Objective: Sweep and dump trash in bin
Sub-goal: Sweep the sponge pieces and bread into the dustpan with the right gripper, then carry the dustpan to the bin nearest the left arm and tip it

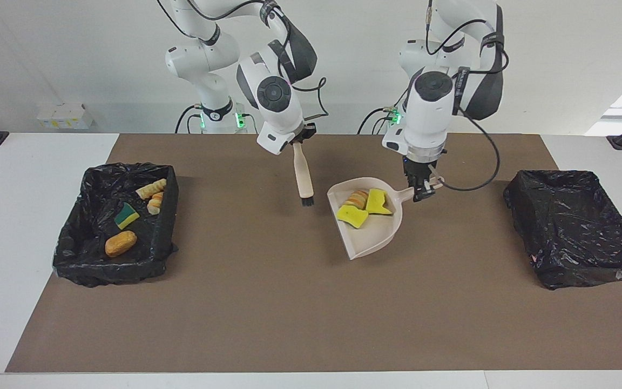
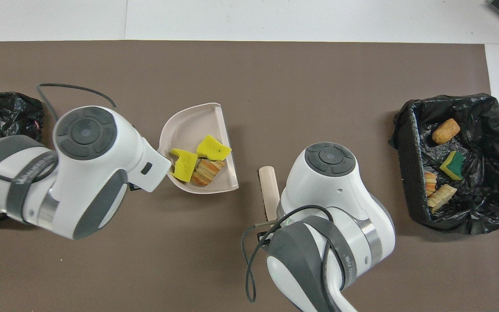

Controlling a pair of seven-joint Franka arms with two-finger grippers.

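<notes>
Dustpan point(image 1: 373, 227) is hanging raised over the middle of the brown mat point(image 1: 289, 313) in the facing view, its handle clamped in the left end effector point(image 1: 421, 190), whose fingertips are closing tight on it. Three pieces of trash are sitting in the pan spread from its handle end towards its open lip: two yellow sponge chunks point(image 1: 352, 215) and one striped bread-like piece point(image 1: 358, 198). The right end effector point(image 1: 299, 141) is gripping the top of the brush point(image 1: 304, 178), fingers shut on the beige handle, and the brush is hanging upright with its dark bristles pointing down over the mat, beside the dustpan but apart from it. The rest of the trash is lying in the black-lined bin point(image 1: 73, 254) at the right arm's end of the tabletop: a green-backed sponge point(image 1: 126, 216), a brown roll point(image 1: 120, 243) and two striped pieces point(image 1: 151, 189) against the wall nearer to the robots. A second lined bin point(image 1: 575, 227) is standing at the left arm's end.

Overhead, the dustpan point(image 2: 189, 125) is showing beside the left arm's wrist, which is covering the handle, with the sponge chunks point(image 2: 213, 147) and the striped piece point(image 2: 207, 170) touching one another in it. The brush handle point(image 2: 269, 190) is poking out from under the right arm's wrist. The filled bin point(image 2: 405, 143) is sitting on the mat's edge.
</notes>
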